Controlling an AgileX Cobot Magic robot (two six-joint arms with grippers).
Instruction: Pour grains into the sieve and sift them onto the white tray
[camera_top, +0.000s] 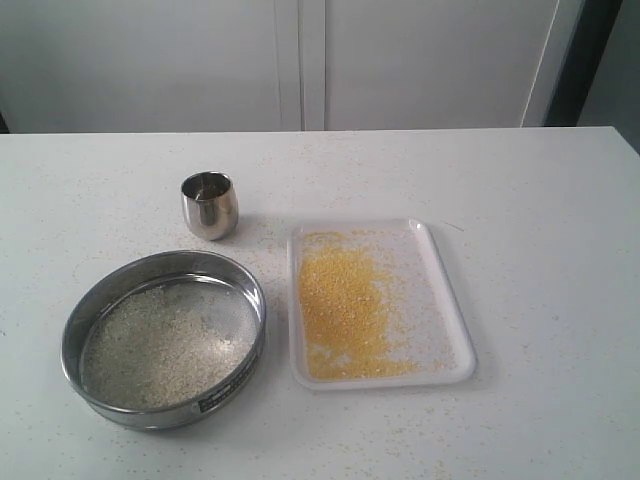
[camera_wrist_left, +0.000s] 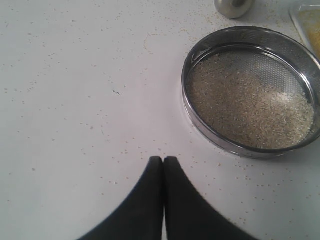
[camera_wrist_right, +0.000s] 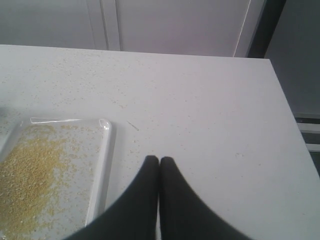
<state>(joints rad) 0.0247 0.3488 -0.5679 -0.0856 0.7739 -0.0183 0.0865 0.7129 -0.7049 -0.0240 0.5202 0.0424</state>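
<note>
The round steel sieve (camera_top: 163, 338) stands on the table at the front left, with whitish rice-like grains (camera_top: 160, 345) lying on its mesh. To its right, the white tray (camera_top: 380, 303) carries a spread of fine yellow grains (camera_top: 345, 312). Neither arm shows in the exterior view. My left gripper (camera_wrist_left: 163, 159) is shut and empty above bare table, apart from the sieve (camera_wrist_left: 252, 90). My right gripper (camera_wrist_right: 159, 159) is shut and empty too, beside the tray's edge (camera_wrist_right: 102, 165).
A small steel cup (camera_top: 209, 205) stands upright behind the sieve; its inside looks empty. Stray granules are scattered over the white table (camera_top: 540, 220). White cabinet doors rise behind the table's far edge, and the table's right edge shows in the right wrist view.
</note>
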